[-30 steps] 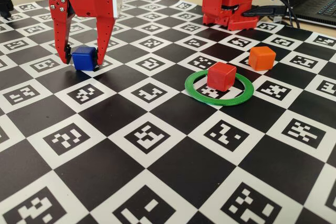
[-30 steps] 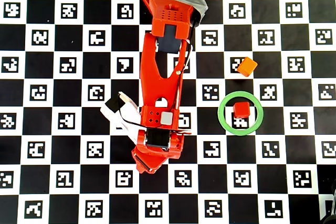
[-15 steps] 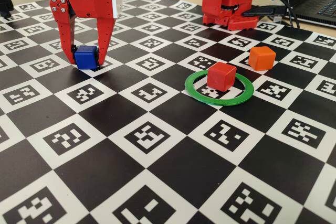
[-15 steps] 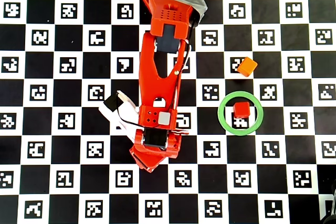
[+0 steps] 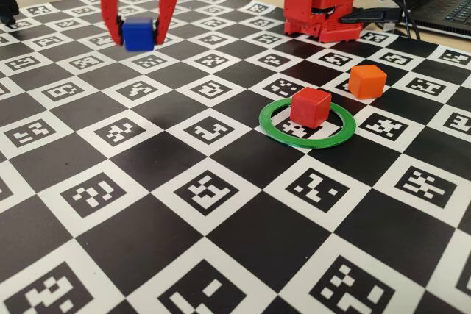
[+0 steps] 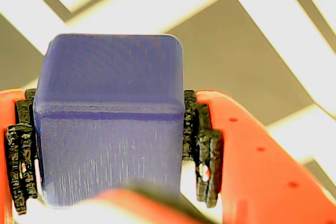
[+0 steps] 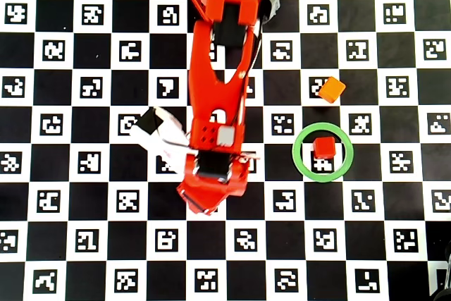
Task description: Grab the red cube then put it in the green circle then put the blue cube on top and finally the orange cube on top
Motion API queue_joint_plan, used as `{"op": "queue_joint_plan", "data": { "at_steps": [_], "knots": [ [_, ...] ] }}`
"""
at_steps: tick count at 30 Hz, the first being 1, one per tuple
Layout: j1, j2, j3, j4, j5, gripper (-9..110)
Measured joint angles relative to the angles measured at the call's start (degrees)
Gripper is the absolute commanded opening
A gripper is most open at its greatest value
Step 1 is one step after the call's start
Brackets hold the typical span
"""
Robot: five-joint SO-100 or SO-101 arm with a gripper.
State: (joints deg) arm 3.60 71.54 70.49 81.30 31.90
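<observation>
Blue cube (image 5: 138,34) clamped between the gripper (image 5: 140,34) fingers and held clear above the checkered mat (image 5: 221,196), red cube (image 5: 310,106) seated inside the green circle (image 5: 274,129), orange cube (image 5: 366,81) placed just beside the ring.

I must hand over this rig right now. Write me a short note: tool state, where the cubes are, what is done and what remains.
Tool: shut on the blue cube, held above the board, far left in the fixed view.
Red cube: inside the green circle. Done.
Orange cube: on the board just behind the circle, untouched.
Left: carry the blue cube over, set it on the red cube, then stack the orange cube on top.
</observation>
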Motion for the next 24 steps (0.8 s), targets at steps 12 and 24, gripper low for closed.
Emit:
{"op": "queue_joint_plan", "data": {
  "at_steps": [12, 24],
  "knots": [
    [-19.69, 14.94, 9.93, 5.19, 5.27, 2],
    [-32.08, 14.85, 9.14, 3.6, 6.94, 2]
  ]
}}
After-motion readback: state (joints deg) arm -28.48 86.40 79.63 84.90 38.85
